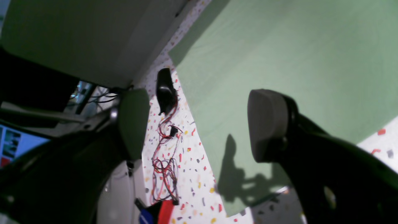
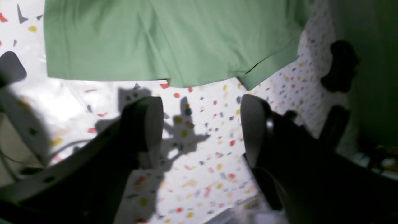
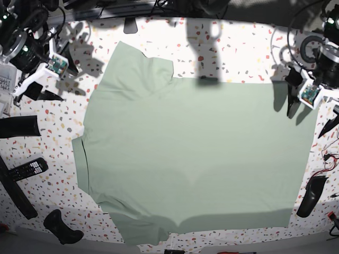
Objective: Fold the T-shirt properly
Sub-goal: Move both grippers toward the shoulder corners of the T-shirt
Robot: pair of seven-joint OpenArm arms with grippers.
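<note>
The pale sage-green T-shirt (image 3: 190, 153) lies spread flat on the speckled table (image 3: 238, 53), sleeves toward the base view's left, straight hem toward its right. Collar, buttons and label do not show. My left gripper (image 3: 310, 112) hovers open and empty at the hem's far right corner; in the left wrist view it (image 1: 200, 124) stands over the cloth's edge (image 1: 279, 62). My right gripper (image 3: 62, 74) is open and empty beside the far sleeve; in the right wrist view it (image 2: 202, 127) is over bare table just short of the shirt (image 2: 155, 40).
A black device (image 1: 164, 90) with red and black wires (image 1: 164, 161) lies near the hem; it also shows in the base view (image 3: 310, 197). A remote control (image 3: 29, 168), a black bar (image 3: 18, 127) and a black object (image 3: 61, 227) lie at the left.
</note>
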